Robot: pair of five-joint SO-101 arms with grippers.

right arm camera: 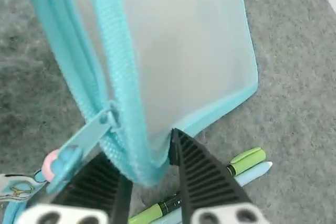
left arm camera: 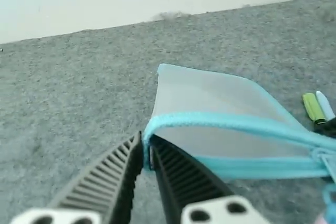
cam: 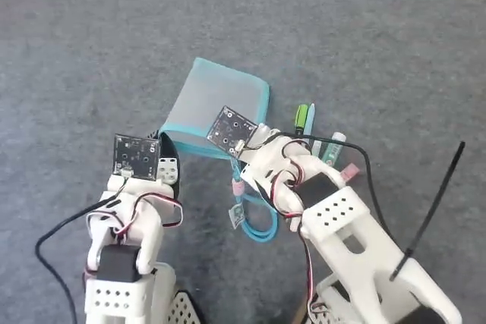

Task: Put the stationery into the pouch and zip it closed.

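A mesh pouch [cam: 220,104] with teal edging sits lifted at the middle of the grey mat, mouth toward the arms. My left gripper [left arm camera: 146,153] is shut on the corner of its teal rim [left arm camera: 210,121]. My right gripper [right arm camera: 149,169] is shut on the opposite end of the pouch [right arm camera: 184,51], beside the zipper pull [right arm camera: 97,129]. The two zipper bands stand apart along the mouth. A green pen [cam: 302,117] and a pale blue pen [cam: 334,148] lie on the mat just right of the pouch, also seen as the green pen [right arm camera: 247,158] past my right fingers.
A teal loop strap [cam: 262,225] with a small charm [cam: 237,214] hangs from the pull, between the two arms. A pink item [cam: 350,173] lies by the right arm [cam: 342,214]. A black cable [cam: 437,202] sticks up at the right. Grey mat [cam: 91,58] stretches open to the far left.
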